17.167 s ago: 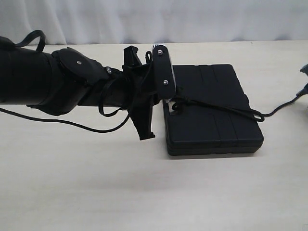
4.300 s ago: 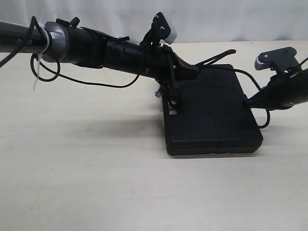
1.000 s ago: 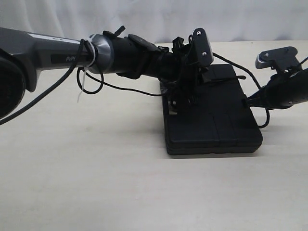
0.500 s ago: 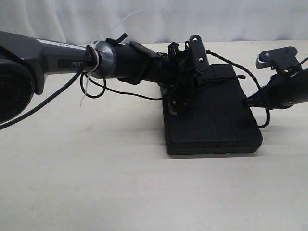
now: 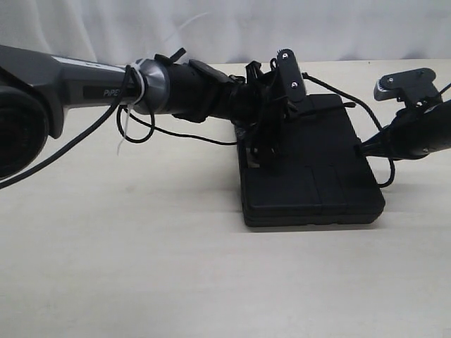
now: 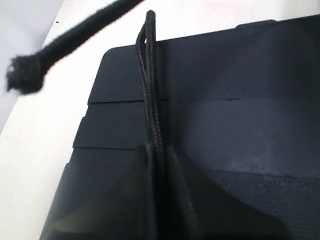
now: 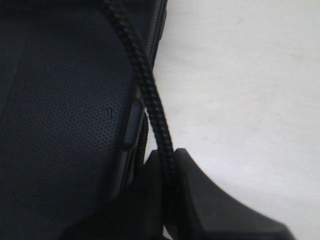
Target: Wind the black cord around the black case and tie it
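The black case [image 5: 320, 184] lies flat on the table. My left gripper [image 5: 266, 149] reaches in from the left over the case's left part. In the left wrist view that gripper [image 6: 160, 167] is shut on a doubled strand of the black cord [image 6: 151, 100], which runs up across the case lid [image 6: 250, 100]. The cord's frayed end [image 6: 22, 75] hangs free off to the side. At the case's right edge my right gripper [image 5: 363, 148] is shut on another stretch of cord [image 7: 147, 97], beside the case wall [image 7: 60, 125]. A loop of cord [image 5: 387, 176] sags below it.
The pale table [image 5: 141, 267] stretches wide in front and to the left of the case. A white backdrop [image 5: 338, 28] closes off the far side. The left arm's thicker cable [image 5: 176, 130] hangs in a loop under it.
The left gripper's jaws have closed onto the doubled cord over the case, and its wrist has moved further right over the case. The right arm has moved over and up, now holding its strand.
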Tool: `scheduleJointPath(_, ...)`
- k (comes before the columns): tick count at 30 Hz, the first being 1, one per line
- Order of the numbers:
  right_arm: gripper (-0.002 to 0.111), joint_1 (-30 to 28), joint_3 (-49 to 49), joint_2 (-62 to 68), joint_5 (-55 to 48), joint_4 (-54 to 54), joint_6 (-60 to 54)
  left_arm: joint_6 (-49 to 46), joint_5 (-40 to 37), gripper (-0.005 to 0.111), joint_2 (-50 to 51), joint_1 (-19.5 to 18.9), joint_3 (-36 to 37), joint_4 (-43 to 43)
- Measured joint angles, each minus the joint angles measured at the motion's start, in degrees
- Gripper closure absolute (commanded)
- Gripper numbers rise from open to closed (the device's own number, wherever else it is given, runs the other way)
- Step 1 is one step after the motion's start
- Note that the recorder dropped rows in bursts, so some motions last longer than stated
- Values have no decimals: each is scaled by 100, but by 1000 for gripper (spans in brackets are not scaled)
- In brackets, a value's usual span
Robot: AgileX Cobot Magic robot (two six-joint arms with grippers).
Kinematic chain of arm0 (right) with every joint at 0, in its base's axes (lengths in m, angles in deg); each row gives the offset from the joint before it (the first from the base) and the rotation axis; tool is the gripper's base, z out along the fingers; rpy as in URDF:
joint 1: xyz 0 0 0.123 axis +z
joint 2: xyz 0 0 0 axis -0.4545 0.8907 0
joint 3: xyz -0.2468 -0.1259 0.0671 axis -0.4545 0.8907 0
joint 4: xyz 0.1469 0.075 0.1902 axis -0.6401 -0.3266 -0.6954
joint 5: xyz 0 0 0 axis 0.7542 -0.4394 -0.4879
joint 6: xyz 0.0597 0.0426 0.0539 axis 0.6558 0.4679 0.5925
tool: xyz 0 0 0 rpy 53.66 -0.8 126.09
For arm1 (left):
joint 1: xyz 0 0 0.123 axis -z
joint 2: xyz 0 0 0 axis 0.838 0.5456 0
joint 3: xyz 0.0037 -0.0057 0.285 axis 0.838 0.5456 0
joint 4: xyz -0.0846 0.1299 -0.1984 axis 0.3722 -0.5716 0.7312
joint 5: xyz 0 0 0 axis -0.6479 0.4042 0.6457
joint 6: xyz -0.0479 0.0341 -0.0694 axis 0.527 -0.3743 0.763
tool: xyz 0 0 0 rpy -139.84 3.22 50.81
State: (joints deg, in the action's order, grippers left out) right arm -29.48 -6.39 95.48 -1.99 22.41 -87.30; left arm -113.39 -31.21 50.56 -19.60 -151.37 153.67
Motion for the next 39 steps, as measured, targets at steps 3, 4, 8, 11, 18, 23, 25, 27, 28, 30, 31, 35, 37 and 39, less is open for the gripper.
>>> scheduleJointPath(3, 104, 0, 0, 0, 0, 0, 0, 195, 104, 107, -94, 0, 0, -1)
scheduleJointPath(4, 104, 0, 0, 0, 0, 0, 0, 319, 210, 107, -132, 0, 0, -1)
scheduleJointPath(8, 104, 0, 0, 0, 0, -14, 0, 858, 679, 107, -217, -80, 0, 2)
scheduleJointPath(11, 104, 0, 0, 0, 0, -14, 0, 1258, 788, 107, -222, -250, 50, 12)
scheduleJointPath(18, 104, 0, 0, 0, -150, -44, 0, 1697, 16, 107, -252, -618, 164, 79)
scheduleJointPath(23, 104, 0, 0, 0, -318, -94, 0, 1859, -633, 107, -324, -749, 198, 493)
scheduleJointPath(25, 104, 0, 0, 0, -311, -94, 0, 1874, -1020, 107, -326, -821, 198, 693)
scheduleJointPath(27, 104, 0, 0, 0, -322, -94, 0, 1885, -1306, 107, -336, -917, 212, 925)
scheduleJointPath(28, 104, 0, 0, 0, -321, -94, 0, 1885, -1368, 107, -336, -944, 212, 1005)
scheduleJointPath(30, 104, 0, 0, 0, -321, -94, 0, 1897, -1480, 107, -336, -1047, 212, 1087)
scheduleJointPath(31, 104, 0, 0, 0, -321, -94, 0, 1935, -1569, 107, -336, -1090, 212, 1096)
scheduleJointPath(35, 104, 0, 0, 0, -283, -94, 70, 2051, -2350, 107, -336, -1277, 212, 1136)
scheduleJointPath(37, 104, 0, 0, 0, -240, -94, 124, 2061, -2792, 107, -336, -1329, 212, 1130)
scheduleJointPath(39, 104, 0, 0, 0, -213, -103, 150, 2073, -3038, 107, -336, -1341, 212, 1038)
